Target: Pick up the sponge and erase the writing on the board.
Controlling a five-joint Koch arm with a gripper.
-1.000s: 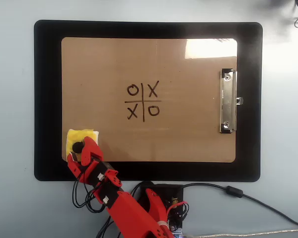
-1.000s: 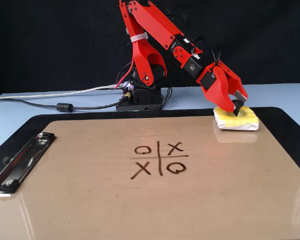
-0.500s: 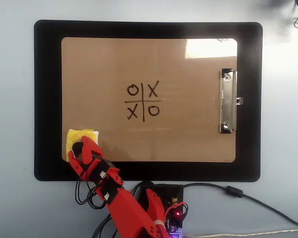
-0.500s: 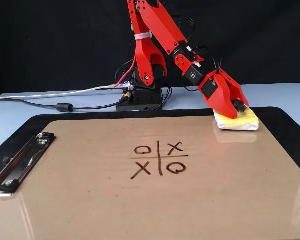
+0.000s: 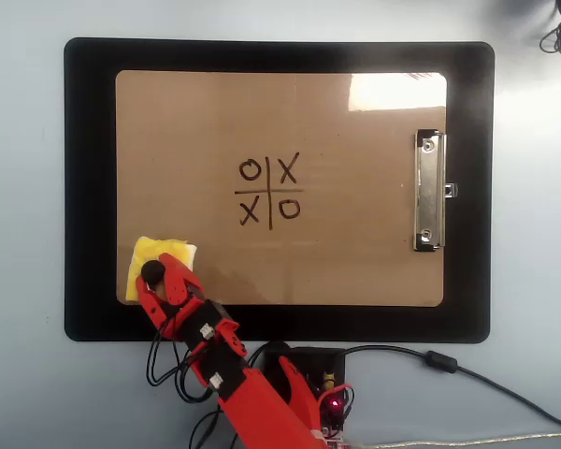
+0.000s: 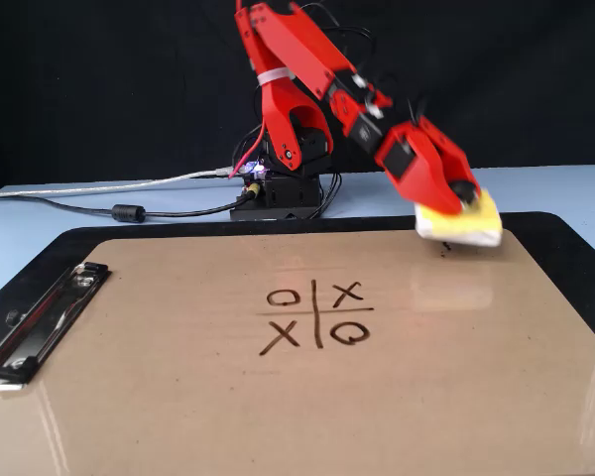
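Note:
The brown board [image 5: 355, 253] [image 6: 178, 397] lies on a black mat with its silver clip [image 5: 429, 191] [image 6: 40, 322] at one end. The writing [image 5: 269, 191] [image 6: 315, 315], a tic-tac-toe grid with two O's and two X's, sits mid-board. The yellow sponge [image 5: 168, 253] [image 6: 466, 226] is at the board's corner nearest the arm base. In the fixed view it hangs just above the surface. My red gripper [image 5: 154, 274] [image 6: 463, 195] is shut on the sponge's black knob, well away from the writing.
The black mat [image 5: 89, 187] [image 6: 565, 248] surrounds the board. The arm base and cables [image 5: 309, 374] [image 6: 278, 188] stand just off the mat's edge. A tiny dark speck [image 6: 444, 249] lies on the board under the sponge.

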